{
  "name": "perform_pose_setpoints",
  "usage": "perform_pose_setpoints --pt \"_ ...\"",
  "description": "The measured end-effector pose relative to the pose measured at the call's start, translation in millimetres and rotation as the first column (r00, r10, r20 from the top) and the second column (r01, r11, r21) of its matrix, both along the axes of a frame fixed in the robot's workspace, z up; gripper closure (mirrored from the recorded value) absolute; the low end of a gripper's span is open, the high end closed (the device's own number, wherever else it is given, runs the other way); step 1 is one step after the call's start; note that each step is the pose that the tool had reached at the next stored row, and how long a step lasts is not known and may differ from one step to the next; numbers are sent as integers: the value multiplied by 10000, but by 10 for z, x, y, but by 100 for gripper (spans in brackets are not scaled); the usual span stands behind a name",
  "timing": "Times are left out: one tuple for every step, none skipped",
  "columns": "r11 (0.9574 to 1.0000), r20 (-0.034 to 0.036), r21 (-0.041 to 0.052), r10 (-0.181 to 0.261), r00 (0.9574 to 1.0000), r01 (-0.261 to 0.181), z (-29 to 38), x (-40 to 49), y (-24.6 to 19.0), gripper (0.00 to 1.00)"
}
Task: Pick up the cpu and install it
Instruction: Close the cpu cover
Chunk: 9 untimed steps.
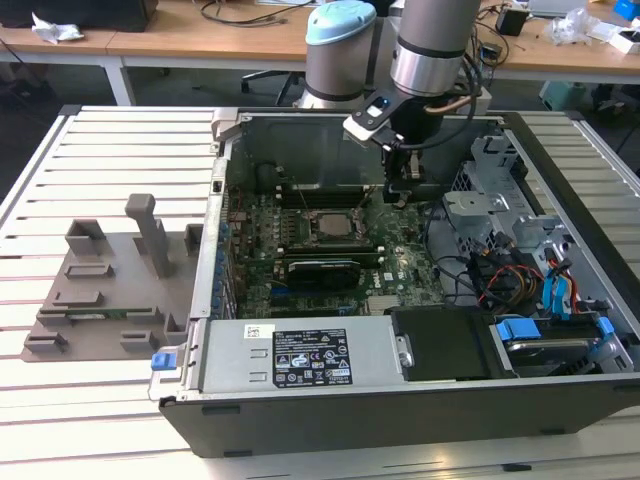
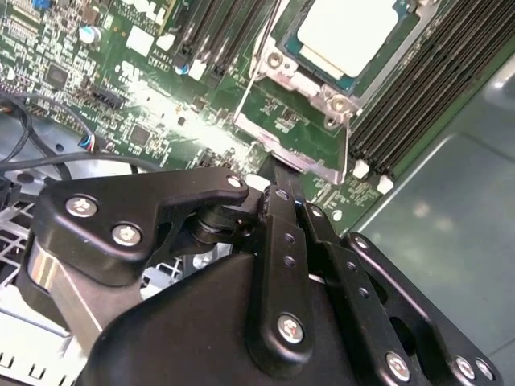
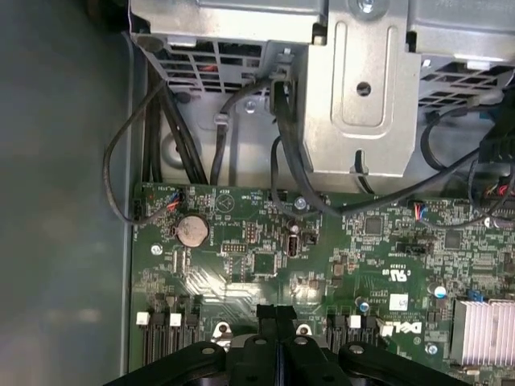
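Black gripper (image 2: 283, 193), fingers closed together and empty, sits just beside the metal socket frame (image 2: 326, 100). The small pale silver square cpu (image 2: 346, 36) lies in that frame, beyond the fingertips.

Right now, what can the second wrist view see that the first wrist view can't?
Second wrist view's own: the cpu lying in the socket frame, with black memory slots beside it. First wrist view's own: a round coin battery, a silver heatsink, black cables and the metal drive cage. Shared: the green motherboard and the black gripper, shut and holding nothing.
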<state>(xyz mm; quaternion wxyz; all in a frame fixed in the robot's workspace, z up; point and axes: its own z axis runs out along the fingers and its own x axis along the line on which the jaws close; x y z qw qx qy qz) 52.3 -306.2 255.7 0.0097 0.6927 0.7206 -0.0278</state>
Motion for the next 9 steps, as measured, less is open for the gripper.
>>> perform_pose_setpoints --pt "10000 3 0 1 10000 -1 0 -15 0 89" --pt "10000 4 -1 0 10000 0 0 -29 -1 89" --pt "10000 5 0 0 10000 0 0 -32 -1 89" --pt "10000 5 1 1 10000 -1 0 -32 0 89" --pt "10000 5 0 -1 10000 1 0 -35 0 89" --pt "10000 5 0 -3 10000 3 0 -39 0 89" --pt "10000 5 0 0 10000 0 0 -60 1 89" --pt "10000 5 0 0 10000 0 0 -86 0 89" --pt "10000 5 0 1 10000 -1 0 -109 0 89"
